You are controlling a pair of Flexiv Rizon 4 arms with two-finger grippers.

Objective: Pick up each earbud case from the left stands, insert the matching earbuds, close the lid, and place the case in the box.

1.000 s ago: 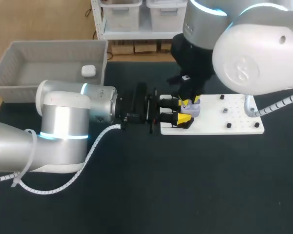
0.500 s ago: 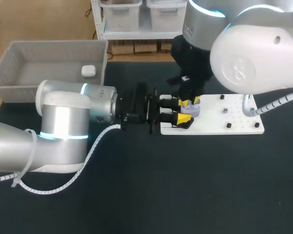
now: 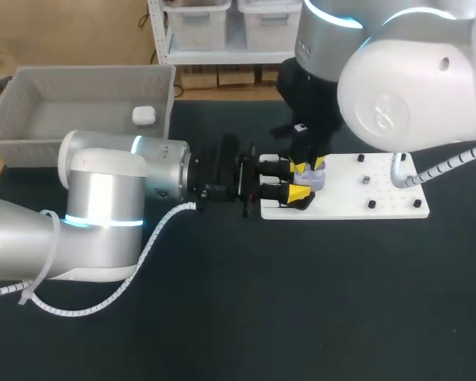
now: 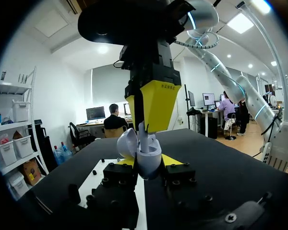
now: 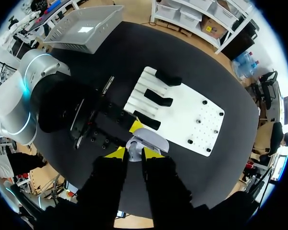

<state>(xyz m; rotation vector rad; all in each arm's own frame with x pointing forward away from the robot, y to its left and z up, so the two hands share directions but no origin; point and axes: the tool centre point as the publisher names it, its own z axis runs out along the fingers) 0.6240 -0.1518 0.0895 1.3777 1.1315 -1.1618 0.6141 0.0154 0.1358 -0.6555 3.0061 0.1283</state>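
An open lavender earbud case [image 4: 148,160] sits upright over the white board's left end, and my left gripper [image 4: 145,164], coming in level from the left, is shut on its base. The case's lid [image 5: 150,139] stands open. My right gripper [image 4: 143,127] hangs straight above the case, shut on a small white earbud [image 4: 143,139] whose lower end is inside the case. In the head view the case [image 3: 314,181] shows between the left gripper [image 3: 300,182] and the right gripper [image 3: 309,165]. The right wrist view shows its own gripper [image 5: 133,153] with the earbud [image 5: 133,154] between the tips.
The white board [image 3: 381,198] carries small black pegs on its right part and black stands [image 5: 158,98] on its left. A grey box [image 3: 32,119] at the back left holds one white closed case [image 3: 143,116]. Dark table lies in front.
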